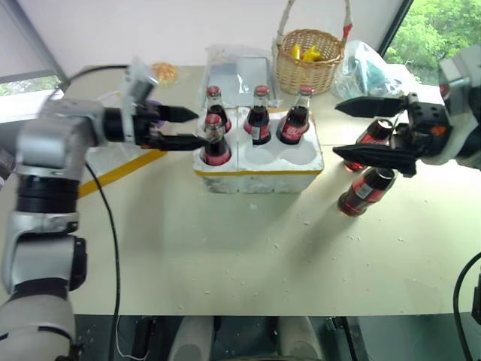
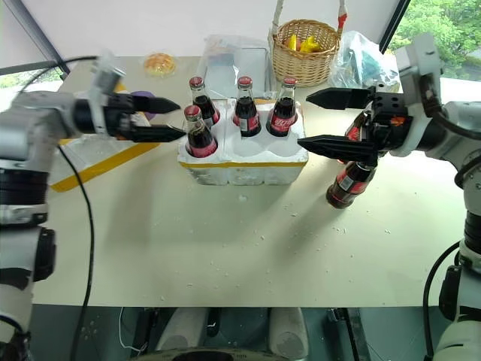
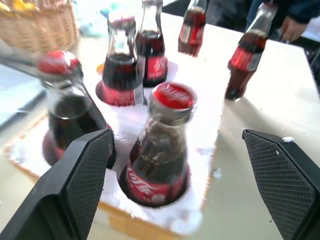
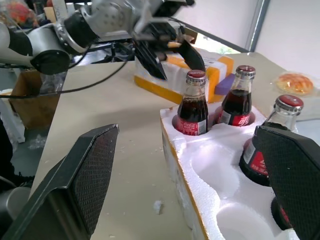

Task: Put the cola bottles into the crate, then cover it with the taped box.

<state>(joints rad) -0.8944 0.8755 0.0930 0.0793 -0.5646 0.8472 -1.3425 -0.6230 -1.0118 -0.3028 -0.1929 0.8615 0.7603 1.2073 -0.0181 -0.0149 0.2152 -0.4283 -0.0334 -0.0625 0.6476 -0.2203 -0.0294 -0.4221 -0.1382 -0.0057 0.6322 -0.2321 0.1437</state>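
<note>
The crate (image 1: 259, 162) holds four cola bottles (image 1: 259, 116) upright in its wells; two front wells are bare. Two more bottles (image 1: 366, 188) stand on the surface (image 1: 225, 248) just right of it. The taped box (image 2: 98, 162) sits at far left. Left gripper (image 1: 188, 128) and right gripper (image 1: 347, 129) hover, fingers apart, holding nothing. A wicker basket (image 1: 310, 60) stands behind.
</note>
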